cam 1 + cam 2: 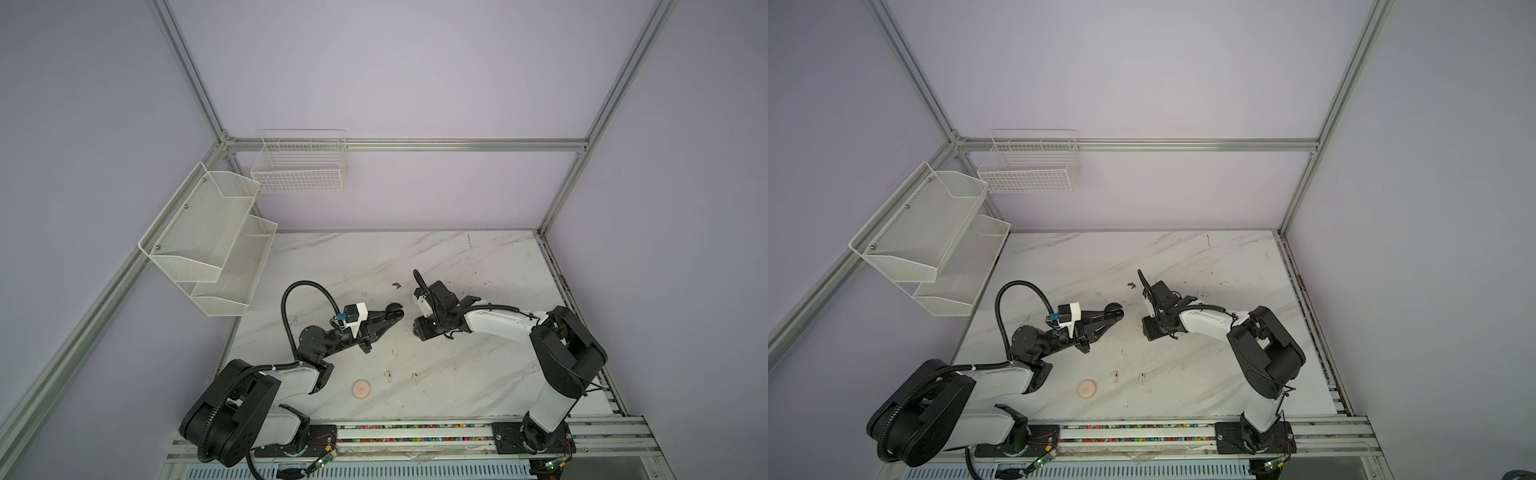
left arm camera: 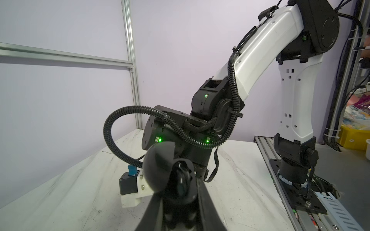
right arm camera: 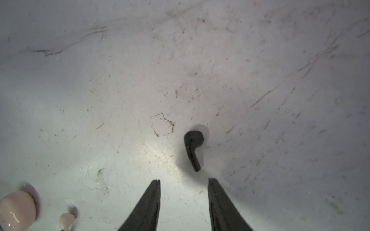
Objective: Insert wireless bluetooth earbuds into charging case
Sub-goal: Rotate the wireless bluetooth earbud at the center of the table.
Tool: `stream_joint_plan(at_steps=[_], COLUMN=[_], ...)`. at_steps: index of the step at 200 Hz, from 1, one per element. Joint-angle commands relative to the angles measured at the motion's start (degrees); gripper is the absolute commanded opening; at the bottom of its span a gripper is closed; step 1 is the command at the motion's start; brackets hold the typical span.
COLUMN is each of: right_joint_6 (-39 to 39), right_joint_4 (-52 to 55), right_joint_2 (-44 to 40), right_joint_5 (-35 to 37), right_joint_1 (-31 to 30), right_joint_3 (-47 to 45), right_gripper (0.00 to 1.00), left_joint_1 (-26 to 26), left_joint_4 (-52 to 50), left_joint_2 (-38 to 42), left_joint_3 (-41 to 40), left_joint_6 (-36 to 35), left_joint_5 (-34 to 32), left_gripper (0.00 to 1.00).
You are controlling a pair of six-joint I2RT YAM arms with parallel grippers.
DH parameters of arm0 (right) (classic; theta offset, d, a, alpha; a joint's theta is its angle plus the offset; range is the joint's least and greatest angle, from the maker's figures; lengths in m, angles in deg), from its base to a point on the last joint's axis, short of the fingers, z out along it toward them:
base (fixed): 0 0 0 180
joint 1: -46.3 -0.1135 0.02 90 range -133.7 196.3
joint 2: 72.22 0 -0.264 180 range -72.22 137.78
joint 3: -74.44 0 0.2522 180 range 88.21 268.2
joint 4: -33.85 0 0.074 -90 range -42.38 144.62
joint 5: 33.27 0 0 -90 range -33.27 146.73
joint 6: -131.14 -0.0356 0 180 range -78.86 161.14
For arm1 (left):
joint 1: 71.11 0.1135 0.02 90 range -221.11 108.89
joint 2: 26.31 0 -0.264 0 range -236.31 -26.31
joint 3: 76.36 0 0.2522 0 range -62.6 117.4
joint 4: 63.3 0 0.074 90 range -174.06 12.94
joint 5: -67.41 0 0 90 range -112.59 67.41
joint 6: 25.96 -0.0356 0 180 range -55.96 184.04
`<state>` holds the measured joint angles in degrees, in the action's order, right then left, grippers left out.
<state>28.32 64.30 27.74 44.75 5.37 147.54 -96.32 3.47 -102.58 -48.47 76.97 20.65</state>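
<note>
My left gripper (image 2: 180,193) is shut on a black round charging case (image 2: 160,166) with its lid swung open; both top views show it held above the table (image 1: 394,314) (image 1: 1113,312). The inside of the case is dark and blurred. In the right wrist view a black earbud (image 3: 193,149) lies on the marble just beyond my right gripper (image 3: 184,180), which points down, open, with nothing between its fingers. Two pale pinkish earbuds (image 1: 388,376) (image 1: 414,378) lie near the front, and one of them shows in the right wrist view (image 3: 67,220).
A pinkish round case (image 1: 362,390) (image 3: 17,210) sits shut left of the pale buds. A small dark scrap (image 1: 396,285) lies behind the grippers. White mesh shelves (image 1: 216,245) and a wire basket (image 1: 299,166) hang on the left and back walls.
</note>
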Motion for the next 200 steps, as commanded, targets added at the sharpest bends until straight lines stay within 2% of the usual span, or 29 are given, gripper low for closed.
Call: stream_joint_plan(at_steps=[1,163,180,200], right_joint_6=[-0.38,-0.80,-1.46,-7.87], right_joint_4=[-1.48,-2.97,2.20,8.71], right_joint_2=[1.53,2.91,1.97,-0.09], right_joint_5=[-0.67,-1.21,1.77,9.36], right_joint_1=[-0.38,-1.00,-1.00,-1.13], right_joint_3=[-0.18,-0.81,2.13,7.09], right_gripper=[0.43,0.36,0.36,0.39], left_joint_1=[-0.19,-0.23,-0.19,-0.19], left_joint_4=[3.40,3.43,3.40,3.41], left_joint_2=[-0.18,0.06,0.31,0.78], left_joint_3=[-0.63,-0.86,-0.86,-1.28], left_joint_6=[1.05,2.04,2.13,2.90], left_joint_5=[0.41,-0.62,-0.89,-1.75], left_gripper=[0.00,0.00,0.00,0.00])
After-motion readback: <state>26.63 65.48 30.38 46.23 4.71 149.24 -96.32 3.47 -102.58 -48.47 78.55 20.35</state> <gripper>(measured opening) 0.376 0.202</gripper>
